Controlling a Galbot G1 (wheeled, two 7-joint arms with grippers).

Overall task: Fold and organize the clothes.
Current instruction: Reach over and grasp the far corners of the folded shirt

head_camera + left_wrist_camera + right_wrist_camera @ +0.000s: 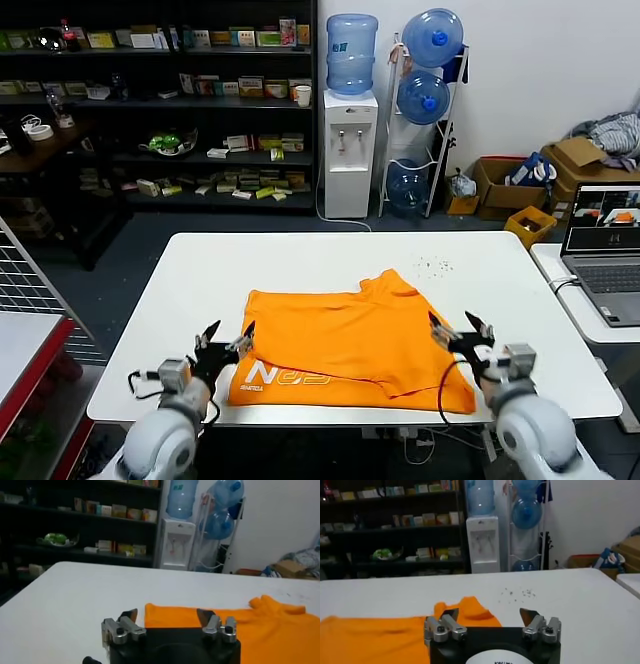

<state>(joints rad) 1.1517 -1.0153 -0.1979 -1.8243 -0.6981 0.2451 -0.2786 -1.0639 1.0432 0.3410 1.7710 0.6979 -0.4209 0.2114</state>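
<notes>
Head view: orange T-shirt [355, 340] partly folded near counter [200, 280] front edge; left gripper [224, 338], right gripper [461, 330] jaws wide open, empty; further folds remain.

Shirt [350, 345] is folded over, so its underside and most of the print stay hidden; only part of the white lettering [283, 377] shows, with a large N. In the left wrist view the shirt [260, 630] runs off the frame's edge and slips behind the left gripper [167, 616], whose body is cut off too. Same in the right wrist view: shirt [375, 637] cut by the edge and partly behind the right gripper [490, 615]. Both arms run out of the head view. Laptop [603, 255] is clipped at the edge, its screen too small to make out. Shelf goods [240, 150] too small to identify.
</notes>
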